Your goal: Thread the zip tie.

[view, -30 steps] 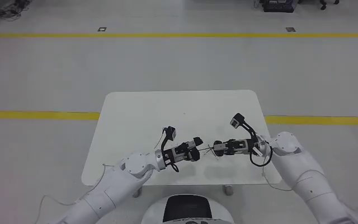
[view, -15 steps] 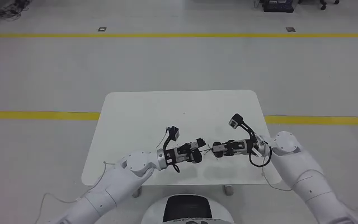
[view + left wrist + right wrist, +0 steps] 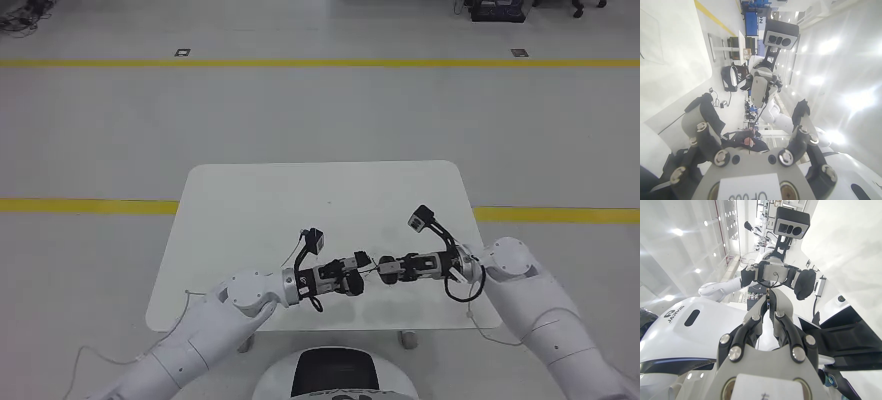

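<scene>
Both arms meet well above the front of the white table (image 3: 300, 200). A thin black zip tie (image 3: 371, 265) hangs between the two grippers. My right gripper (image 3: 386, 269) is shut on it. In the right wrist view its closed fingertips (image 3: 770, 294) pinch the tie's thin strand (image 3: 772, 286), which curves across in front of them. My left gripper (image 3: 356, 274) faces the right one at close range and is open. Its black-padded fingers (image 3: 806, 284) are spread wide to either side of the strand. In the left wrist view the left gripper (image 3: 753, 103) gapes with nothing between its pads, and the right gripper (image 3: 761, 89) points straight at it.
The grippers hover near the table's front edge (image 3: 330, 325), with bare tabletop behind them. Grey floor with a yellow line (image 3: 90, 206) surrounds the table. Each wrist's camera mount (image 3: 422, 216) sticks up above its gripper.
My left arm has slid to the right, closing the gap to the right gripper. My right gripper has shifted slightly left, still holding the zip tie.
</scene>
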